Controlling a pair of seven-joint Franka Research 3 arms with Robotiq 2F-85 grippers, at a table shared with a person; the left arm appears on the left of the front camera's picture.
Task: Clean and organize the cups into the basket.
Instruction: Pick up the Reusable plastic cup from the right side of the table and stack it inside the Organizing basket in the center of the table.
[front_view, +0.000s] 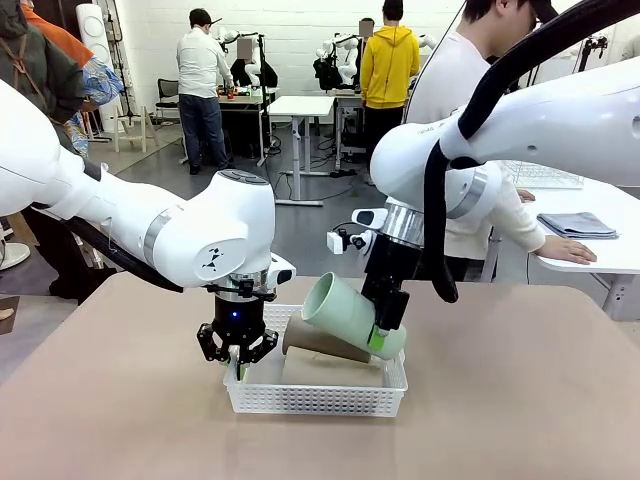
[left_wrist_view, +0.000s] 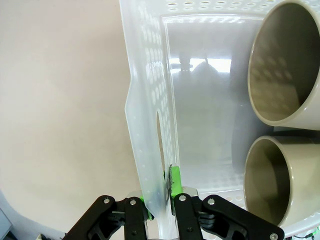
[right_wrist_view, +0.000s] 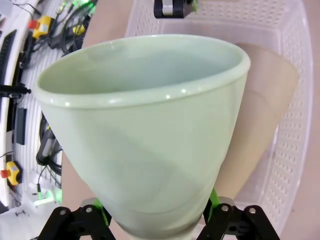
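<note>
The white perforated basket (front_view: 318, 398) sits at the middle of the tan table. My left gripper (front_view: 238, 362) is shut on its left wall; in the left wrist view the fingers (left_wrist_view: 174, 180) pinch the thin basket wall (left_wrist_view: 149, 125). Two brown cups (left_wrist_view: 287, 60) (left_wrist_view: 272, 182) lie on their sides inside, mouths toward that camera. Both brown cups show in the front view. My right gripper (front_view: 386, 335) is shut on the base of the mint green cup (front_view: 345, 308), holding it tilted just over the basket. From the right wrist, the green cup (right_wrist_view: 145, 125) hides most of a brown cup (right_wrist_view: 260, 130).
Bare tan tabletop (front_view: 520, 400) surrounds the basket on all sides. A person stands at the far right with a hand (front_view: 565, 250) on a white side table beside a folded grey cloth (front_view: 577, 225). Other people work at tables farther back.
</note>
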